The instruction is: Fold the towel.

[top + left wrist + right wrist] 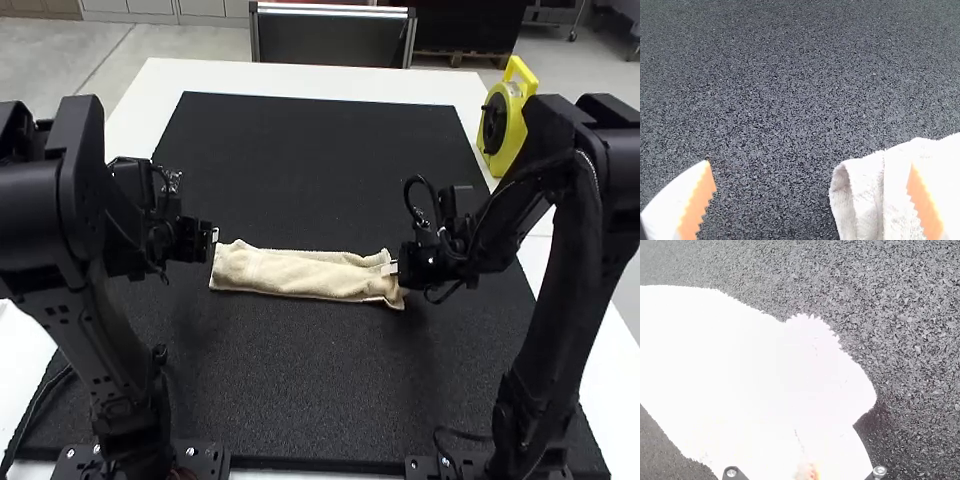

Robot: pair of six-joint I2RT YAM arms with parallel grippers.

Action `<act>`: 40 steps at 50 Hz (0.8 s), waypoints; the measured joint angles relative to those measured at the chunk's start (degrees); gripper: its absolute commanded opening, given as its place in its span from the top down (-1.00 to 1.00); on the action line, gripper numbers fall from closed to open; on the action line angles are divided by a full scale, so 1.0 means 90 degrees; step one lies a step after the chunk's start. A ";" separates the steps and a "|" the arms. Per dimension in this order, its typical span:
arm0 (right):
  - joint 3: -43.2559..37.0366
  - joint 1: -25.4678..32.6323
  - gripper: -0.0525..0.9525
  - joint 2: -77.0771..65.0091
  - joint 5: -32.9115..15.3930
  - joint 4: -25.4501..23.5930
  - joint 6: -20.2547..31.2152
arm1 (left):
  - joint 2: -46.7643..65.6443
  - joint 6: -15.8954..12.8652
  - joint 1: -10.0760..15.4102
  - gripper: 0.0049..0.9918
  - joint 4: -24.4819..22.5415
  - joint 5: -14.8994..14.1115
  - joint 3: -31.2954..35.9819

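Black housings of the left arm (45, 215) and right arm (575, 230) stand nearest the high camera; beyond them the cream towel (310, 277) lies mid-mat, folded into a narrow strip with rumpled ends. Long axis runs left to right; right end points slightly toward the camera side.

Left gripper (214, 238) is at the towel's left end, spread wide and grasping nothing; in its wrist view one orange-padded finger (925, 202) overlaps the towel, the other is over bare mat — contact with the cloth cannot be told. Right gripper (392, 268) is clenched on the towel near its right end; glare in the right wrist view hides how much cloth is pinched.

Dark mat (320, 170) covers most of the white table (300, 79); a yellow reel (517, 100) stands beyond the right arm — upright, near the mat's edge.
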State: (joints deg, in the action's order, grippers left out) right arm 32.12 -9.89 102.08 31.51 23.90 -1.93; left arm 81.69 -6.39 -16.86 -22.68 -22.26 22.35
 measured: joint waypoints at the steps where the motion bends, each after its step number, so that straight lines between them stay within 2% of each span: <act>1: 0.0000 0.0000 0.93 0.0000 0.0000 0.0000 0.0000 | -0.0002 0.0000 0.0000 -0.81 0.0005 0.0000 0.0000; 25: 0.0231 0.0049 0.93 -0.0508 0.0010 -0.0136 -0.0168 | 0.0000 0.0000 0.0000 -0.81 0.0017 0.0000 0.0000; 40: 0.0333 0.0046 0.93 -0.0738 0.0036 -0.0454 -0.0311 | 0.0000 0.0000 0.0000 -0.81 0.0017 0.0000 0.0000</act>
State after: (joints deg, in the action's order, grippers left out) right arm 35.11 -9.47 95.44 31.83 19.81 -4.73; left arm 81.69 -6.39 -16.86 -22.52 -22.26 22.35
